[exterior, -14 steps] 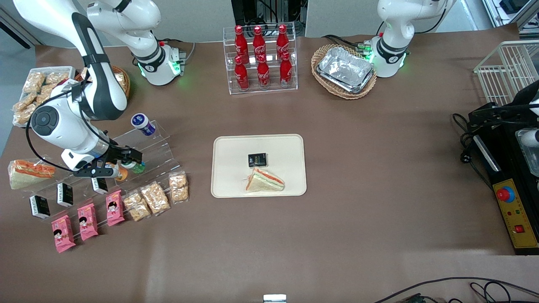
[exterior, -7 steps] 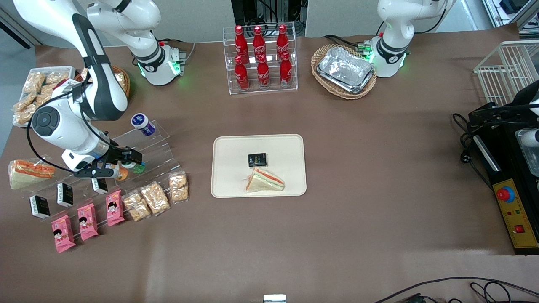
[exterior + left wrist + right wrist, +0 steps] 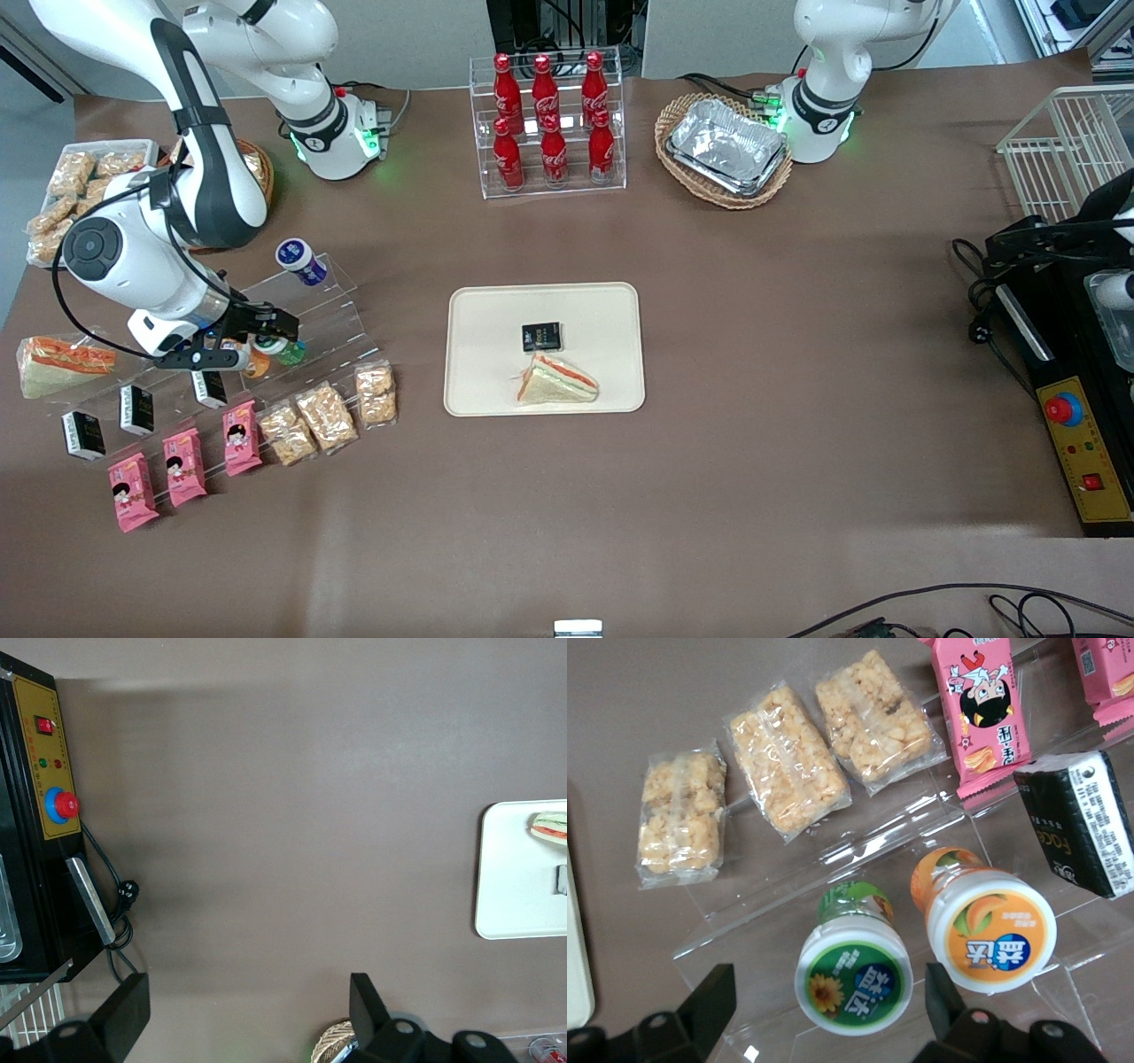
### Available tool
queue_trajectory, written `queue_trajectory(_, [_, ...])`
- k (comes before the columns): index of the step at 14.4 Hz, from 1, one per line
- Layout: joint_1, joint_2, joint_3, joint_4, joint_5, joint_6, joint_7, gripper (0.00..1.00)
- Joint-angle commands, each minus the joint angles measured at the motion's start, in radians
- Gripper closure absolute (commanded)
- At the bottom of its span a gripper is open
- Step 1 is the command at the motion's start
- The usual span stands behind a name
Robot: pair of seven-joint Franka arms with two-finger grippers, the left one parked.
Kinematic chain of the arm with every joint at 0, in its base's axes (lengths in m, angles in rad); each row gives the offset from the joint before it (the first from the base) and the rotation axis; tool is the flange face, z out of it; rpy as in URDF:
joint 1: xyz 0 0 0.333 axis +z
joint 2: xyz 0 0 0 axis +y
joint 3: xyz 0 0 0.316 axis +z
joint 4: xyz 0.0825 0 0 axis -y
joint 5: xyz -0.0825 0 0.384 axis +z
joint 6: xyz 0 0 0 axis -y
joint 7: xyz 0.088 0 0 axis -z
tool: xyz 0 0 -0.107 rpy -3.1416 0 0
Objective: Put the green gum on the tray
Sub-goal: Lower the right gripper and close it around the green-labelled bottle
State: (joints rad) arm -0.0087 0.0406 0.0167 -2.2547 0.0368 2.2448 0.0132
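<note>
The working arm's gripper (image 3: pixel 828 1010) hangs with its jaws spread wide, one black finger (image 3: pixel 709 1001) to either side of the small green-bodied gum bottle with a white round lid (image 3: pixel 852 981) without touching it. That green gum (image 3: pixel 289 352) stands on a step of the clear acrylic tiered display stand (image 3: pixel 332 310), toward the working arm's end of the table. Just beside it sits the orange-bodied bottle with a white lid (image 3: pixel 989 927) (its label shows a peach), close but apart. A black rectangular packet (image 3: pixel 1083 824) leans near the orange bottle. On the stand's lowest step, nearer the front camera, lie three clear bags of puffed-rice bars (image 3: pixel 787 757) and pink snack packets (image 3: pixel 982 709). The large cream rectangular plastic tray (image 3: pixel 478 354) lies well apart at the table's middle, holding a wrapped triangular sandwich (image 3: pixel 556 380) and a small black packet (image 3: pixel 541 336).
</note>
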Motion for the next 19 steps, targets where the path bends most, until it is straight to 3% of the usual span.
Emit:
queue_trajectory(1, [0.001, -0.021, -0.001, -0.009, 0.014, -0.024, 0.004, 0.05])
queue_trajectory(16, [-0.001, 0.062, -0.003, -0.023, 0.015, 0.101, 0.004, 0.06])
queue_trajectory(17, [-0.001, 0.065, -0.003, -0.023, 0.015, 0.108, 0.004, 0.08])
queue_trajectory(19, [-0.005, 0.070, -0.003, -0.022, 0.014, 0.116, -0.012, 0.28])
